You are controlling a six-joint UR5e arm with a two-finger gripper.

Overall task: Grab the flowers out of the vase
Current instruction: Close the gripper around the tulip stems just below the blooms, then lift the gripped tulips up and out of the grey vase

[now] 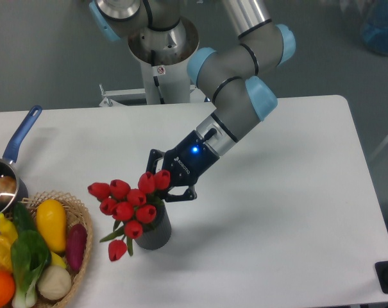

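pincer (163,183) is down at the right side of the flowers (128,202), its dark fingers (156,158) reaching in among the upper-right buds; looks pressed in on the bunch there, but the buds cover the tips so i cannot tell for sure whether it is actually pinching stems. flowers sit in the vase (153,232), red buds fanned out to the left and wider than the vase, one bud drooping low at the left with green leaves beside it. vase stands upright on the white surface (290,212), left of centre and near the front edge, just right of the wicker basket (84,250). basket holds a yellow squash (51,222), a dark purple-red vegetable (75,245), a leafy green (28,256), a pale round bulb (54,282), a yellow pepper (2,247) and an orange (0,289) at the bottom corner. steel saucepan (1,186) with a blue handle sits at the left edge behind the basket, something brownish inside. arm comes in from the base at the back, blue light lit on the wrist.
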